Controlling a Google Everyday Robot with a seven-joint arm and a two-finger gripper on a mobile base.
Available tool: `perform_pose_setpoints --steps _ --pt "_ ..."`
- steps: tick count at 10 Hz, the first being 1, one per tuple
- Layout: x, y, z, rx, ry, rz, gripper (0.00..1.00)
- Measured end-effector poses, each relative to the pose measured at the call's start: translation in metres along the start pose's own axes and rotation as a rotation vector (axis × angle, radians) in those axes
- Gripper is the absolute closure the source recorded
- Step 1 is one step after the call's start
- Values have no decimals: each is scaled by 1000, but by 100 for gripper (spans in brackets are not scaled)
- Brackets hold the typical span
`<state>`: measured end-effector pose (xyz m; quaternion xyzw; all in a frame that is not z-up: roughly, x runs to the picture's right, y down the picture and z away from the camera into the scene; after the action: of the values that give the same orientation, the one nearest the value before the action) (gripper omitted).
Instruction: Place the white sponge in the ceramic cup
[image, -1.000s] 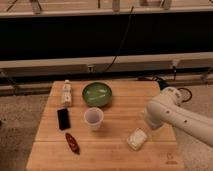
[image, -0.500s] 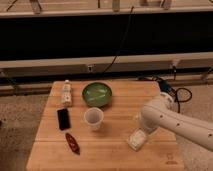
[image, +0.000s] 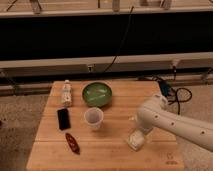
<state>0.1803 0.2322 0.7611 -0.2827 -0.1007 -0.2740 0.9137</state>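
Camera view, the only 1. Gripper (image: 136, 131) sits right over the white sponge (image: 136, 141), near the front right of the worktop (image: 115, 152). I cannot tell whether it is apart or clamped.

Ceramic cup (image: 93, 119) stands upright to the left, just in front of the green bowl (image: 97, 94).

Risks: the soft block may slip at the pinch. The cup looks narrow and light, so an off-centre drop could perch on the rim or tip it.

Writing: small corner mark (image: 171, 161), unreadable.

On desk (image: 115, 152), right front: sponge (image: 135, 141) directly under gripper (image: 138, 129), perhaps touching. Well to its left, upright cup (image: 93, 119); bowl (image: 97, 94) behind; bottle (image: 66, 92), phone (image: 63, 119) further left.
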Motion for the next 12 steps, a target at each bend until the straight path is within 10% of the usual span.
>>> perform_pose_setpoints --steps 12 --pt "0 11 44 -75 -41 -58 20"
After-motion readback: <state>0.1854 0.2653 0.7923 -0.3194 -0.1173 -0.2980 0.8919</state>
